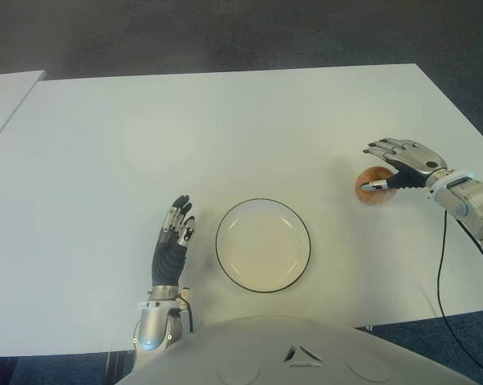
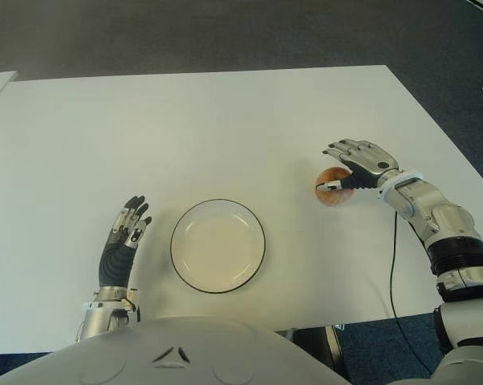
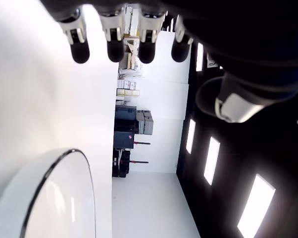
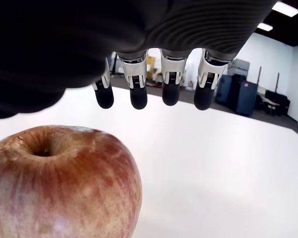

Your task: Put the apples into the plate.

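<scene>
One red-brown apple (image 1: 367,194) (image 4: 60,183) sits on the white table (image 1: 225,120) at the right. My right hand (image 1: 374,167) hovers over it, the thumb over the fruit and the fingers (image 4: 139,96) stretched straight out above it, apart from its skin. That hand is open and holds nothing. A white plate (image 1: 263,245) with a dark rim lies near the table's front edge, left of the apple, with nothing in it. My left hand (image 1: 175,233) shows just left of the plate, fingers (image 3: 114,49) extended and open.
A second pale table edge (image 1: 9,88) shows at the far left. Dark carpet (image 1: 225,32) runs behind the table. A black cable (image 1: 442,273) hangs from my right forearm over the table's front right part.
</scene>
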